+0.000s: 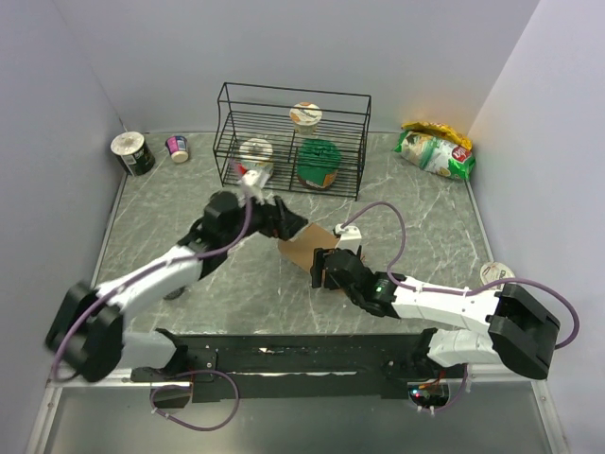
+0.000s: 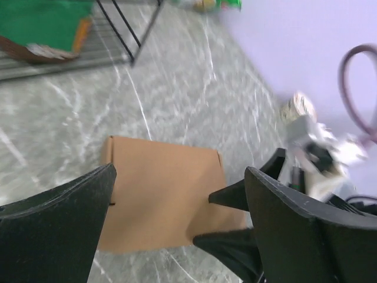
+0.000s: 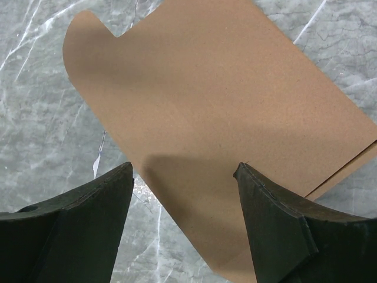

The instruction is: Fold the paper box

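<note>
The paper box (image 1: 304,248) is a flat brown cardboard sheet lying on the marble table between my two arms. In the left wrist view the paper box (image 2: 162,188) lies under my left gripper (image 2: 179,171), which hovers open above it with nothing between its fingers. From the top my left gripper (image 1: 282,219) is at the sheet's far-left side. My right gripper (image 1: 326,270) is at its near-right edge, also open. In the right wrist view the rounded flap of the paper box (image 3: 218,100) spreads under my right gripper (image 3: 182,168). I cannot tell whether any fingertip touches it.
A black wire rack (image 1: 293,137) at the back holds cups and a green bowl (image 1: 318,161). A can (image 1: 132,151) and a small cup (image 1: 178,148) lie at the back left. A snack bag (image 1: 435,149) sits back right, and a cup (image 1: 493,274) by the right wall.
</note>
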{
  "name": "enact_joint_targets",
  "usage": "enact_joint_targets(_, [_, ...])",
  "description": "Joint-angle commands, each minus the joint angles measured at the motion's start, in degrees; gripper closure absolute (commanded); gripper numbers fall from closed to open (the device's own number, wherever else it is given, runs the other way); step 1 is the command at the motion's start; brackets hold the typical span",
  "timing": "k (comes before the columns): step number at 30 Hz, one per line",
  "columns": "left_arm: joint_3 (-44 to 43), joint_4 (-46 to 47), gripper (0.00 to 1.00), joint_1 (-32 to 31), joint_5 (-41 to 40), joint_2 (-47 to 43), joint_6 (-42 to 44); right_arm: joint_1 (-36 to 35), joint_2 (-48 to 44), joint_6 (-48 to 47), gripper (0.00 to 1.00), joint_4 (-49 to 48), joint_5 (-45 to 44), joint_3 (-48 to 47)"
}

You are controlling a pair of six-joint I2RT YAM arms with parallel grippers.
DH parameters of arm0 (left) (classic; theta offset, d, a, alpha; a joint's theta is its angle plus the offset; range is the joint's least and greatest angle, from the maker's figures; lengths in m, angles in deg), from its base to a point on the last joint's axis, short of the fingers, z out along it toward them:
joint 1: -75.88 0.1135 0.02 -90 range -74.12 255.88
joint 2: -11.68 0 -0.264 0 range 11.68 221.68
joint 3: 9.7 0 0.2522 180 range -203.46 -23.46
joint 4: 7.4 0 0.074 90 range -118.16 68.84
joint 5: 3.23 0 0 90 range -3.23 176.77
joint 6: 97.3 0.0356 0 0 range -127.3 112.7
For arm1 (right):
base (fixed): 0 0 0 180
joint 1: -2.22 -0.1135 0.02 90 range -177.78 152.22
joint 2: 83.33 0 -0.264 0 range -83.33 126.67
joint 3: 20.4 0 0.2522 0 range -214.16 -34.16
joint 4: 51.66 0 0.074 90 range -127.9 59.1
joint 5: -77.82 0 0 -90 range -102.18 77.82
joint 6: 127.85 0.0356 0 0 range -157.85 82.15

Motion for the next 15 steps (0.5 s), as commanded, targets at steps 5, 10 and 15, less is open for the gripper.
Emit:
enact_joint_targets(5, [-6.8, -2.3, 0.12, 0.9, 11.5, 19.1, 2.6, 0.3, -0.2, -1.9, 0.22, 1.4, -0.2, 0.7])
enact_joint_targets(10, [-6.1, -0.3, 0.22, 1.0, 10.0, 24.5, 4.7, 0.3, -1.7, -3.8, 0.2, 1.4, 0.3, 0.8])
enact_joint_targets(15, [-5.2, 0.8, 0.4, 1.0, 9.3, 27.4, 6.1, 0.3, -1.9, -4.9, 0.19, 1.6, 1.6, 0.6])
